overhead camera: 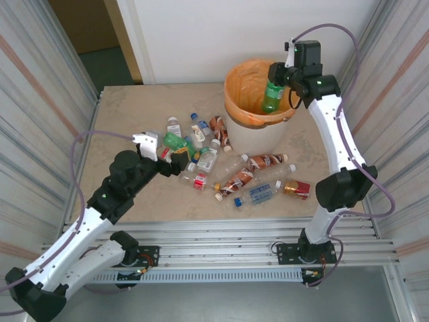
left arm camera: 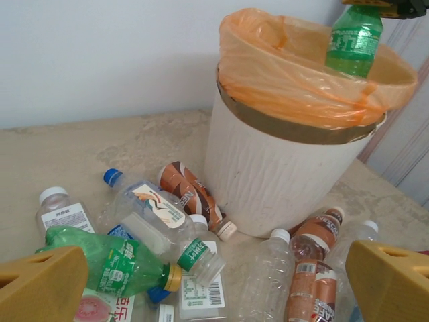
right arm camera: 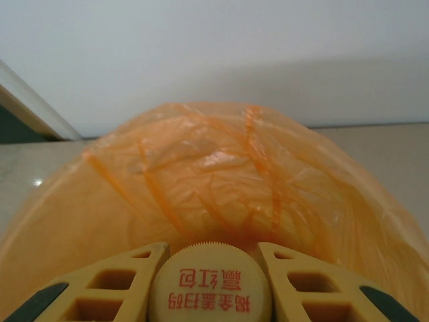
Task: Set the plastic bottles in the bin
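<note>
Plastic bottles (overhead camera: 238, 180) littered the desk (overhead camera: 134, 114); right fingers (right arm camera: 127, 285) pinched a green bottle (overhead camera: 271, 95) by its cap above the bin (overhead camera: 258, 134), ready to drop; left fingers (left arm camera: 40, 282) gaped empty.

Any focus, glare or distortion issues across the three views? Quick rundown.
Top external: even light, soft shadows by the bin, side walls splayed by the wide lens. Left wrist: held green bottle and table bottles sharp, own yellow fingers blurred. Right wrist: that bottle's cap between the jaws legible, orange bag soft, small glare spot on the table at left.
</note>
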